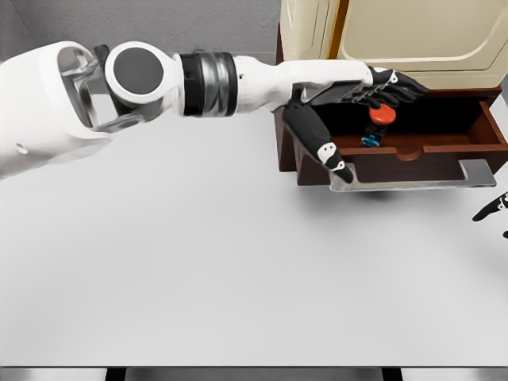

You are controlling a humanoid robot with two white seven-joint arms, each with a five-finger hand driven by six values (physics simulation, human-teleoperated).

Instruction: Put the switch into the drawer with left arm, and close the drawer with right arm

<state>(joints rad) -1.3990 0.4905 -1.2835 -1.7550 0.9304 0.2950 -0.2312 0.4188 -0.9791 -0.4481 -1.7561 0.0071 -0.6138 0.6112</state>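
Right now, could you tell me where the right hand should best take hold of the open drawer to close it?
Probably at the grey handle, the flat bar across the drawer front. It faces the robot and juts clear of the wood, so the right hand, at the picture's right edge, could press it from the front. The left hand hangs over the switch inside.

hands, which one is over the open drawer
The left hand, reaching in from the picture's left, is over the open drawer, above the red-capped switch. Of the right hand, only dark fingertips show at the right edge, over the table.
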